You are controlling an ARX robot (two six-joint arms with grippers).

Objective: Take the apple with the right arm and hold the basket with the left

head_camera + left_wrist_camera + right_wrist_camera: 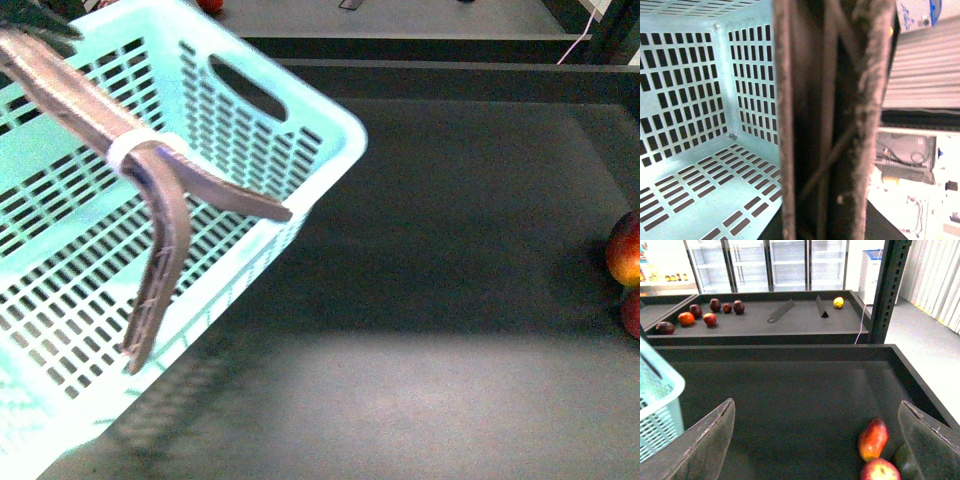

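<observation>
The mint-aqua basket (pixel 90 250) hangs tilted at the left of the front view, over the dark shelf tray. Its brownish handles (pixel 160 200) are bound by a white tie (pixel 125 150). My left gripper (pixel 827 220) is shut on the handles (pixel 830 125), which fill the middle of the left wrist view and hide its fingers. The basket's floor (pixel 695 185) shows nothing in it. The deep red apple (pixel 880 471) lies at the tray's right, also at the front view's edge (pixel 632 312). My right gripper (pixel 817 445) is open above the tray, with the apple near its right finger (pixel 930 440).
A red-and-yellow-orange apple (pixel 873 438) touches the deep red one, also in the front view (pixel 625 250). A dark green fruit (pixel 905 465) lies beside them. The tray's right wall (pixel 920 390) is close. A far shelf holds several apples (pixel 710 319) and a lemon (pixel 838 302). A dark post (pixel 887 290) stands at the right.
</observation>
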